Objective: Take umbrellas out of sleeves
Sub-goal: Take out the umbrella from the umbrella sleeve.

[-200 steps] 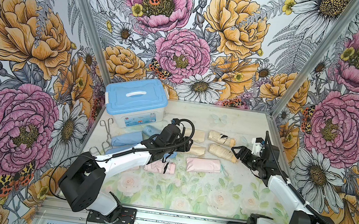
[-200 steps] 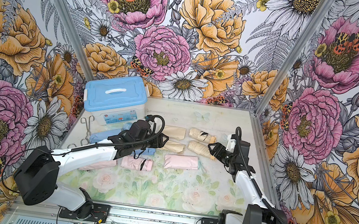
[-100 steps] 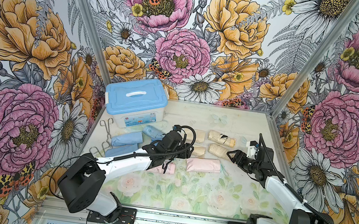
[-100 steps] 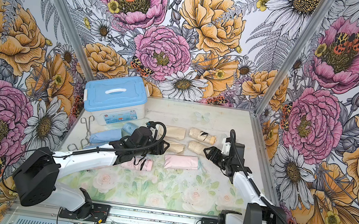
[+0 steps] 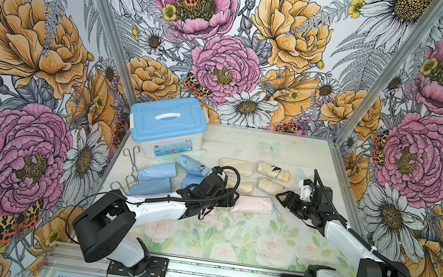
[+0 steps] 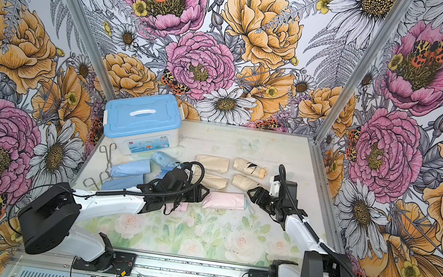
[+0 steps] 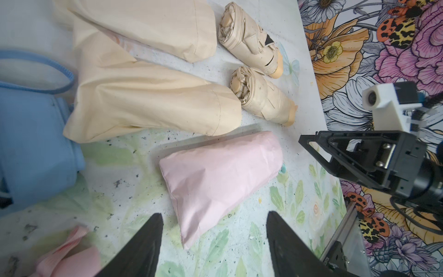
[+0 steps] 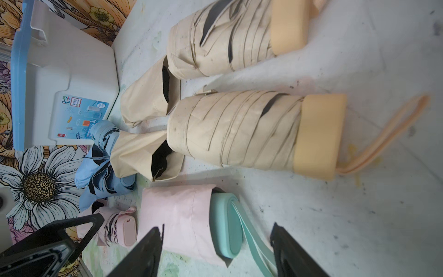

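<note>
A pink sleeve (image 5: 252, 204) lies mid-table with a mint-green umbrella inside it; only the handle (image 8: 225, 225) and its wrist loop stick out of the mouth. My left gripper (image 7: 213, 215) is open just off the sleeve's closed end. My right gripper (image 8: 217, 227) is open at the mouth end, with its fingers either side of the mint handle and not touching it. Two bare cream umbrellas (image 5: 273, 170) (image 5: 269, 185) lie behind, beside two empty cream sleeves (image 5: 235, 166). Two blue umbrellas (image 5: 191, 164) and two blue sleeves (image 5: 156, 171) lie further left. A pink umbrella (image 8: 115, 225) sits under my left arm.
A blue-lidded plastic box (image 5: 167, 125) stands at the back left corner. Metal tongs (image 5: 131, 162) lie along the left wall. Flowered walls close in the left, back and right sides. The front of the table (image 5: 229, 240) is bare floral mat.
My left gripper has moved right and forward to the pink sleeve's closed end. My right gripper has moved left and forward to its mouth end. Both have stayed open.
</note>
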`<state>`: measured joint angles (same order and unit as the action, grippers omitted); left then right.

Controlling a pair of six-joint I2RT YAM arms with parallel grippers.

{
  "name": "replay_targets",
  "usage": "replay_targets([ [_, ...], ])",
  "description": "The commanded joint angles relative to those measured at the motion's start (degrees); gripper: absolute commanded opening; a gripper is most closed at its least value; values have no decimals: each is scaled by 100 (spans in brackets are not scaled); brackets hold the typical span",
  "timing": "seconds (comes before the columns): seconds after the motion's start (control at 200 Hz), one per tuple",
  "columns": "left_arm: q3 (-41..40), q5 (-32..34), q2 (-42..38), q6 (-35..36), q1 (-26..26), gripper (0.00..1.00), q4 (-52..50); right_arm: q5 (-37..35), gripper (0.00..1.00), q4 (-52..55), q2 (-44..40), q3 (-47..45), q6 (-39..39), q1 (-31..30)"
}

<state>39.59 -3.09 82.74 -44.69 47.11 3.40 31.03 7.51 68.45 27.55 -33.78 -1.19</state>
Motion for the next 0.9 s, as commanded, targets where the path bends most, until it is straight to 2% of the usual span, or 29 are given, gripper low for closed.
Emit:
replay_targets([
  [0.0,-172,-220,198,-384,66,70,496,-46,75,-54,112,-17,67,-38],
  [0.145,-412,-285,460,-795,79,69,1083,16,75,-56,202,-1,97,-48],
  [0.545,-171,-417,1270,-1185,169,66,1481,37,75,-195,439,-56,93,-47],
  [0.745,-171,-517,1607,-1417,210,56,1983,341,75,-960,600,-294,-297,-21],
  [0.895,-119,-478,1720,-1473,242,40,2099,465,72,-1223,899,-341,-418,-12],
])
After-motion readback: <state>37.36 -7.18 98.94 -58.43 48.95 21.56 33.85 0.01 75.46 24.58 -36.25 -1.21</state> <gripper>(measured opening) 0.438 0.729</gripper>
